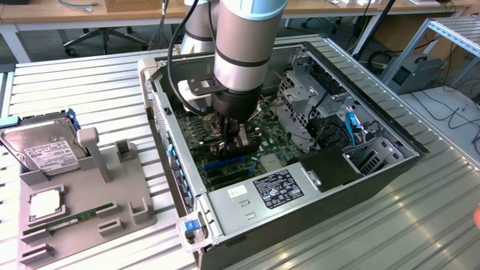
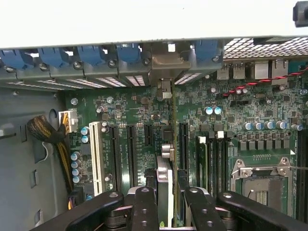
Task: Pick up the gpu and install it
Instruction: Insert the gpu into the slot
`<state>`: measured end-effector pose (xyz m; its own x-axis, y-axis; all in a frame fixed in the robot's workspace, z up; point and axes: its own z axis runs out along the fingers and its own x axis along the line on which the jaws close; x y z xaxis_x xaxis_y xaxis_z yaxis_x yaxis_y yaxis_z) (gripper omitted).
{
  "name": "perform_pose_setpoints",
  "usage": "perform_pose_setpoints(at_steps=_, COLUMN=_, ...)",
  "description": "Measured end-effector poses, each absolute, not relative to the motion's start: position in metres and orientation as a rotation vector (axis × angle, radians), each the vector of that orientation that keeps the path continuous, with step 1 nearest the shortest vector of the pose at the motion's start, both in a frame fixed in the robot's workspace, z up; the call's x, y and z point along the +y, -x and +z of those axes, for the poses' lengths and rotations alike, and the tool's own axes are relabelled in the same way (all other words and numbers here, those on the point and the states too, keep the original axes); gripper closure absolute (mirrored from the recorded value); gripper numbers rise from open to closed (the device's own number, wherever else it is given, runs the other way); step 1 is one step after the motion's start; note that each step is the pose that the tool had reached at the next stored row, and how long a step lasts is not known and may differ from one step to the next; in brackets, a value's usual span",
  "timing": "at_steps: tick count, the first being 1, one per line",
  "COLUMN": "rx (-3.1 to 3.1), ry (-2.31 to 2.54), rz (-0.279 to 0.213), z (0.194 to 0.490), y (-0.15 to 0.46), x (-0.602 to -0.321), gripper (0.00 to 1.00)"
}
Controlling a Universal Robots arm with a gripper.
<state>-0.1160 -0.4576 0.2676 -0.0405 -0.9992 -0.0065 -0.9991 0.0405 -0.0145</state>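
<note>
Tool (image 2: pixel 166 202) is clamped on the gpu (image 2: pixel 164 180), edge-down over the motherboard (image 2: pixel 144 125) so it lines up with a slot.

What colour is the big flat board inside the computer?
Green. The motherboard shows best in the wrist view.

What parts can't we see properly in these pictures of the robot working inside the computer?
- The gpu, wrist view: seen edge-on between the tool fingers; its lower edge and whether it sits in a slot are hidden.
- The tool, exterior view: its tips are lost against the dark motherboard.
- Hard drive, exterior view: its label text is too small to read.
- Memory stick, exterior view: partly sunk in the grey holder.
</note>
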Motion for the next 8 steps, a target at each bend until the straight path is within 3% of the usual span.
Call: perform_pose_setpoints(at_steps=8, rx=2.255, ry=2.166, rz=-0.009, z=0.2626, y=0.1174, x=-0.4577, gripper=0.73)
